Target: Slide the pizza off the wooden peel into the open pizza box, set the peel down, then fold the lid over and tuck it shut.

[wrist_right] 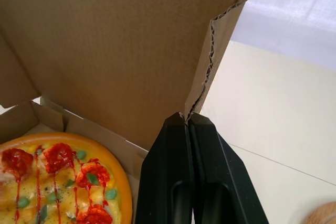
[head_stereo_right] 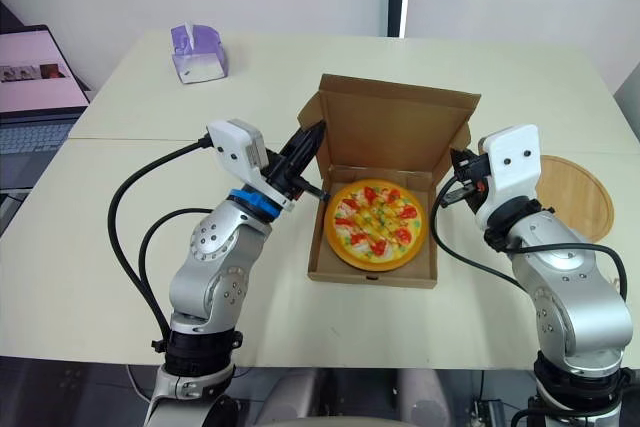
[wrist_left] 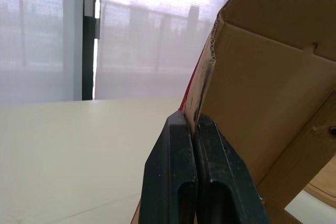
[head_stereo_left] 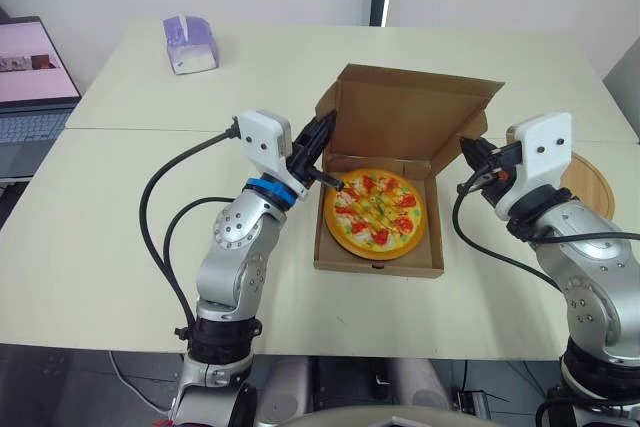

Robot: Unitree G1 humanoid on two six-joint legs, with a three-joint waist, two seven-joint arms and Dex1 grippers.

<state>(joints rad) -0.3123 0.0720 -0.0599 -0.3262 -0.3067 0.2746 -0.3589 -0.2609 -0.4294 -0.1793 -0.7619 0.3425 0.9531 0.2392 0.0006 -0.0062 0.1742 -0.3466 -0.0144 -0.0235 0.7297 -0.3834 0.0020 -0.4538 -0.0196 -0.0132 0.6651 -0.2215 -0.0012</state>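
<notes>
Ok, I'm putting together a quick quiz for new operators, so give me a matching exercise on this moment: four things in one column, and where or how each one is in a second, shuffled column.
Things:
1. pizza
2. wooden peel
3. lid
4. tissue box

Places or states:
A. standing up, with the left gripper and the right gripper pinching its side flaps
B. lying in the box base
C. near the far left corner of the table
D. flat on the table, on the robot's right

Pairs: 1-B, 2-D, 3-A, 4-C
</notes>
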